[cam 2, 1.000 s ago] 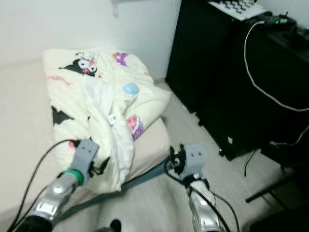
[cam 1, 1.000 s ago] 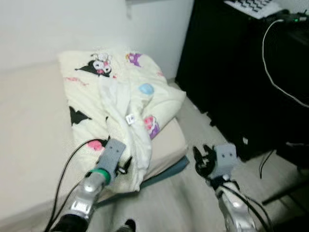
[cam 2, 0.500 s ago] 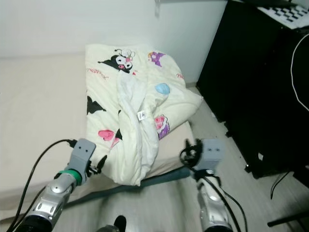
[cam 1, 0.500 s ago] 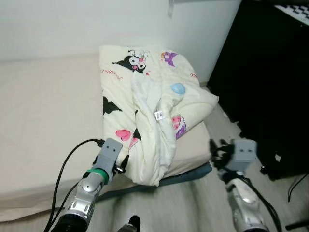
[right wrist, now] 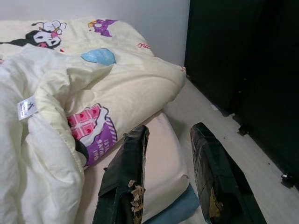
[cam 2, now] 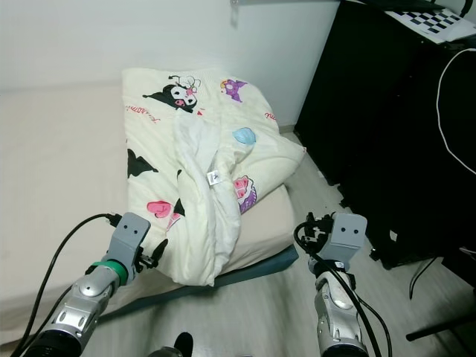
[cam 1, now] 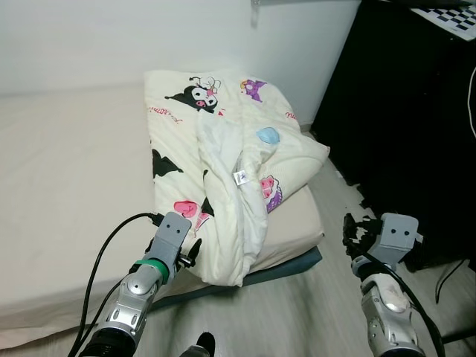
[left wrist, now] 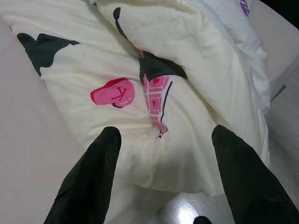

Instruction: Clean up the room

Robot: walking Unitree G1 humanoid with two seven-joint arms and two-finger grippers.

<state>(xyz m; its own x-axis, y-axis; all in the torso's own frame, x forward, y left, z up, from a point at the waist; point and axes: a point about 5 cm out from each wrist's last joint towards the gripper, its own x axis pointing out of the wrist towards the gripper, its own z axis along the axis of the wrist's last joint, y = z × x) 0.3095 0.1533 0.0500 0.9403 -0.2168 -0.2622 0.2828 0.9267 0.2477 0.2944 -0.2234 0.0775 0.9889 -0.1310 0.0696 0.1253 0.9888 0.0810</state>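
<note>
A cream comforter (cam 1: pixel 230 163) with cartoon prints lies bunched on the right end of a beige mattress (cam 1: pixel 67 178), and one fold hangs over the mattress's front edge. My left gripper (cam 1: pixel 190 251) is low beside that hanging fold. In the left wrist view it (left wrist: pixel 164 135) is open, fingers wide apart, pointing at the comforter's pink print (left wrist: pixel 112 92) without touching it. My right gripper (cam 1: pixel 355 227) hovers over the floor, right of the mattress corner. It (right wrist: pixel 169 130) is open with nothing between its fingers, facing the comforter (right wrist: pixel 93 93).
A tall black cabinet (cam 1: pixel 401 111) stands close on the right, with a white cable (cam 2: pixel 442 89) and a checkered board (cam 1: pixel 446 13) on top. Grey wood floor (cam 1: pixel 297 312) runs between it and the bed. A blue layer (cam 1: pixel 294 262) sticks out under the mattress. A white wall is behind.
The camera has swung left toward the bed, then settled. The comforter lies as before. Both arms stay low and the left gripper stays by the comforter's front fold.
</note>
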